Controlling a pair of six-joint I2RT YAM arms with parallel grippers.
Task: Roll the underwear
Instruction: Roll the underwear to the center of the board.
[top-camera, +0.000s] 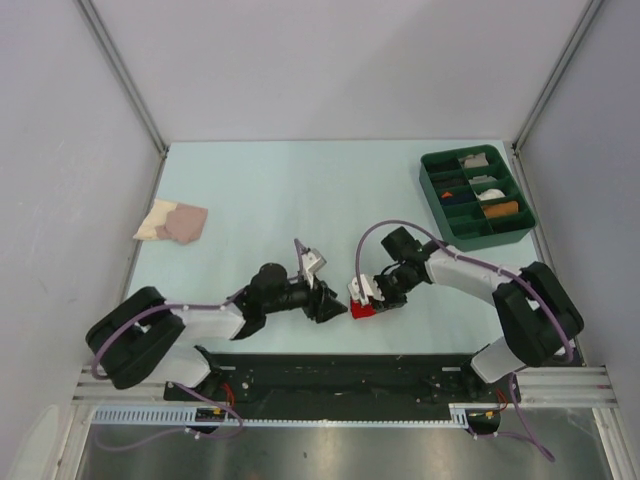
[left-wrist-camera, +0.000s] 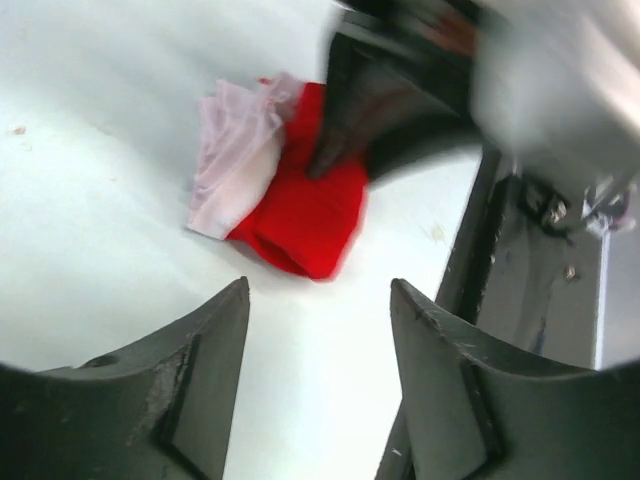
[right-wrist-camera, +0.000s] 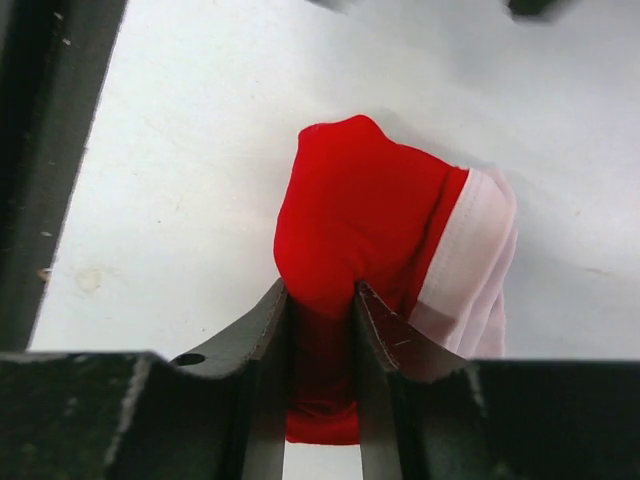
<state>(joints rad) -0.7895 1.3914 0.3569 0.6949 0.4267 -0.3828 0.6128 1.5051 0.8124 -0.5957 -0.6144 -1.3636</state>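
- Underwear (top-camera: 362, 309) lies as a small red bundle on the pale table (top-camera: 300, 190), close to the near edge and about in the middle, between the two grippers.
- In the right wrist view the underwear (right-wrist-camera: 360, 220) has its long axis along the fingers. Its rounded red end points away from the camera, and the white trim lies along the right side.
- In the left wrist view the underwear (left-wrist-camera: 305, 215) lies on a slant. The pale trim is at the upper left and the red folded end points to the lower right.
- From above the bundle is too small to tell its long axis.
- The right gripper (right-wrist-camera: 322, 330) pinches a red fold of the fabric between its two fingers.
- The right arm is bent at the elbow. Its forearm reaches to the left and the right gripper (top-camera: 368, 295) points down to the bundle.
- The left gripper (left-wrist-camera: 320, 350) is spread, with only bare table between the fingers, and the bundle is just beyond the tips.
- The left arm lies low along the near edge, and the left gripper (top-camera: 325, 305) points right, facing the other one.
- A green compartment tray (top-camera: 478, 195) stands at the far right, and a beige-and-pink folded cloth (top-camera: 172, 221) lies at the left.
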